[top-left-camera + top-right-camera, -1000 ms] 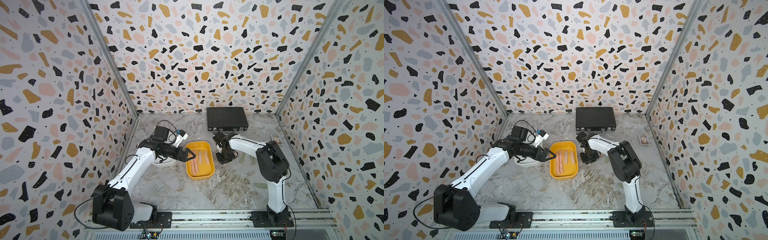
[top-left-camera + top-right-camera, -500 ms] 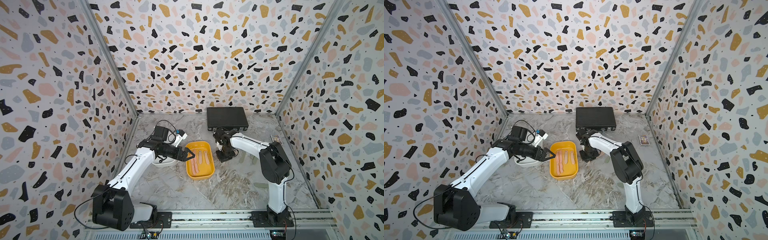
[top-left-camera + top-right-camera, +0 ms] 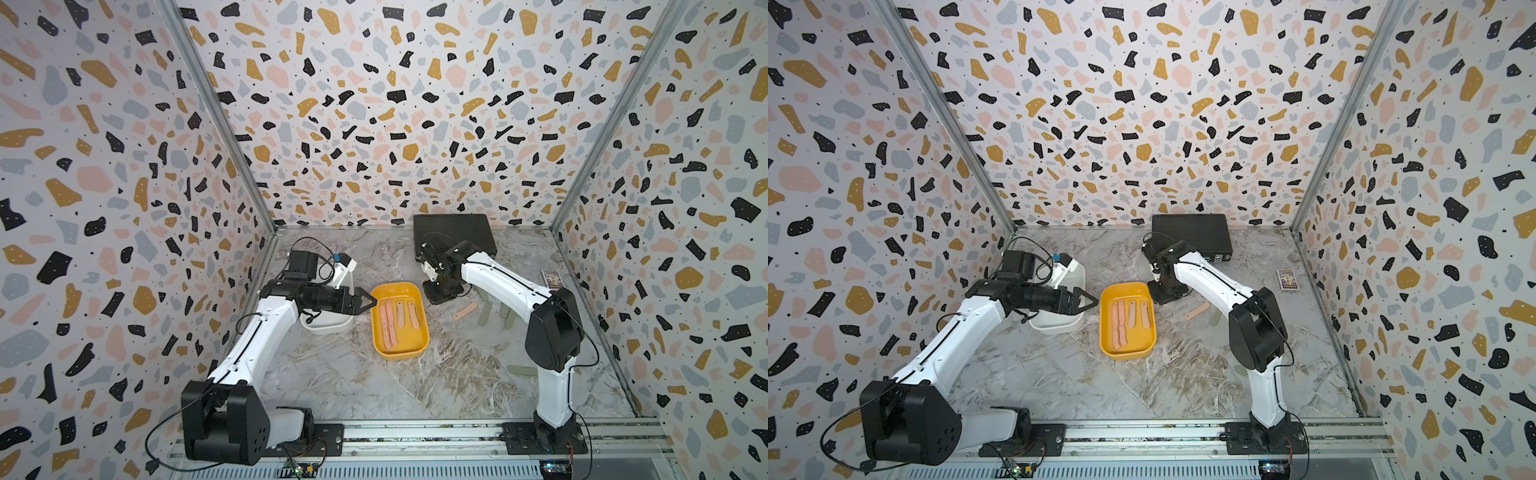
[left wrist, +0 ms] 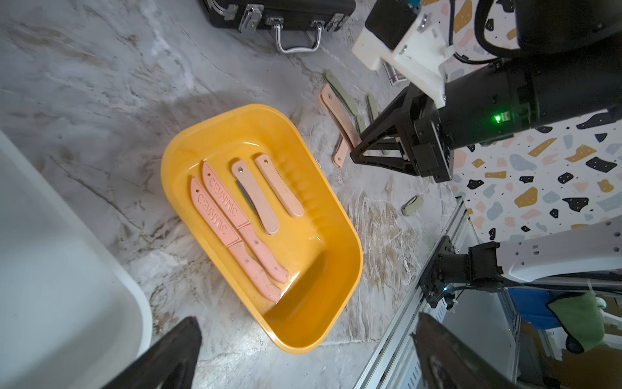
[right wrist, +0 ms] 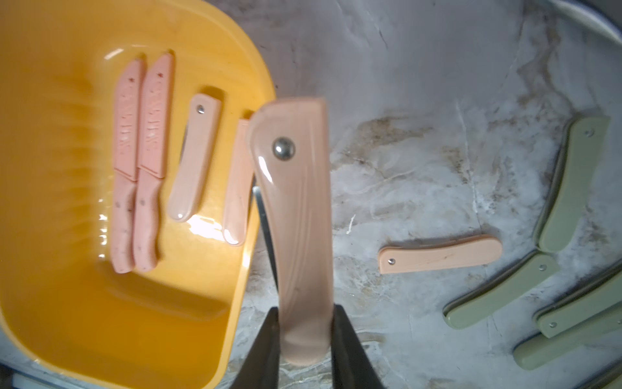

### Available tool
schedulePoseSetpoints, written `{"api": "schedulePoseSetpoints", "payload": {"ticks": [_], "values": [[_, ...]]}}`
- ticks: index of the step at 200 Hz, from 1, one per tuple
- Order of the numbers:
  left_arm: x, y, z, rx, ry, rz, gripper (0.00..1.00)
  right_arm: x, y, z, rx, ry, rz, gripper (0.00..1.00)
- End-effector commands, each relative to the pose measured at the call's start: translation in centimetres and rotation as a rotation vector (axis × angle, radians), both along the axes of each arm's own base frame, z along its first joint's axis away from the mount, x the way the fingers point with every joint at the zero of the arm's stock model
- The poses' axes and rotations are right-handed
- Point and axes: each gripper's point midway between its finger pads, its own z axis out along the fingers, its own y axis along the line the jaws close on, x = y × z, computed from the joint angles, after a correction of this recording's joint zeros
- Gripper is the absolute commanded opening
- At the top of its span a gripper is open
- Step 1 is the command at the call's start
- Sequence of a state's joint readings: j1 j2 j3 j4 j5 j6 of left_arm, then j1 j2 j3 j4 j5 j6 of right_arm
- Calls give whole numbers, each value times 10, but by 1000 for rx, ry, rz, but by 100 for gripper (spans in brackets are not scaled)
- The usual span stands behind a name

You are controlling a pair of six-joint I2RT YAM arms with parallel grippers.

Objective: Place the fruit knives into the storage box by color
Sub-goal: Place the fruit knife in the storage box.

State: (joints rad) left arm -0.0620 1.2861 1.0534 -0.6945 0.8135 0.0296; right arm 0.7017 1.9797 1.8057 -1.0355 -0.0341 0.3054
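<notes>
The mustard-yellow storage box [image 3: 399, 355] [image 4: 350, 215] lies mid-table and holds several salmon-pink fruit knives [image 4: 242, 215] side by side. My right gripper [image 3: 440, 293] [image 5: 304, 333] hovers just past that tub's far right corner, shut on one more pink knife [image 5: 296, 219] that sticks out over the rim [image 5: 249, 235]. Another pink knife [image 3: 465, 311] [image 5: 441, 254] and several sage-green ones [image 5: 572, 188] lie loose on the table to the right. My left gripper [image 3: 368, 303] [image 4: 304, 328] stands open and holds nothing, at the yellow tub's left edge. The white tub [image 3: 328, 326] sits beneath it, partly hidden by the arm.
A black briefcase [image 3: 453, 232] lies against the back wall, right behind the right gripper. A small printed card box [image 3: 551, 279] sits by the right wall. One green knife [image 3: 521, 371] lies alone near the right arm's base. A metal rail [image 3: 415, 432] runs along the front.
My right gripper has shifted a little toward the back and left with the pink knife still in it. The left arm has moved slightly left and back.
</notes>
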Motion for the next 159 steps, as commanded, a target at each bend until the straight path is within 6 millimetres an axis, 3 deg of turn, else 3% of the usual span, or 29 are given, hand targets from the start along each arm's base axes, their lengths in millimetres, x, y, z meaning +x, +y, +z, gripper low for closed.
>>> {"api": "schedulePoseSetpoints", "payload": {"ticks": [1,37,88,159], "values": [[1,4,18,-51,-33,9,99,-8,14,11,5,9,39,25],[1,6,18,-70,-29,15,99,-15,43,7,36,27,76,25],[1,6,14,-73,-13,14,99,-26,77,-26,88,102,90,25],[3,6,11,-72,-6,15,99,-23,88,-59,79,139,80,26]]}}
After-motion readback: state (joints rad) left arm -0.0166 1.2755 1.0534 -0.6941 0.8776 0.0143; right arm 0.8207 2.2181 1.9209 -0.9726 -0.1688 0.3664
